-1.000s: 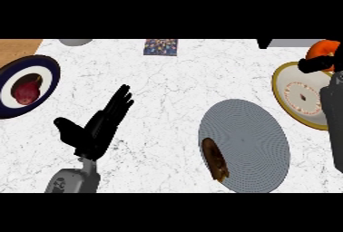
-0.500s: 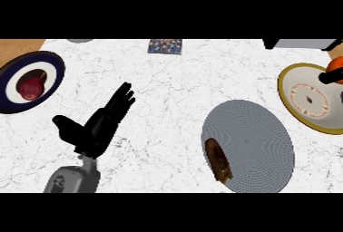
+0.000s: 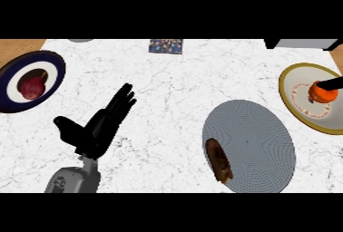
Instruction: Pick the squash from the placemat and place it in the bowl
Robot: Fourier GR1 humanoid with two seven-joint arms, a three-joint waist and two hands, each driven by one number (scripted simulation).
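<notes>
The orange squash (image 3: 322, 93) sits inside the gold-rimmed bowl (image 3: 295, 102) at the right edge of the head view. A black part of my right hand (image 3: 333, 83) reaches in from the right edge and lies on top of the squash; the rest of that hand is out of view. The round grey placemat (image 3: 254, 142) lies left of and below the bowl, with a brown oblong item (image 3: 219, 159) on its left rim. My left hand (image 3: 99, 124) rests open at the lower left, fingers up, far from both.
A dark blue plate (image 3: 20, 72) with a red item (image 3: 32, 86) lies at the far left. A patterned square (image 3: 166, 46) and a grey box (image 3: 301, 43) sit at the counter's back edge. White marbled counter (image 3: 174, 90) stretches between my left hand and the placemat.
The squash has come down from above the bowl into it. My right forearm has left the view. The left hand has not moved.
</notes>
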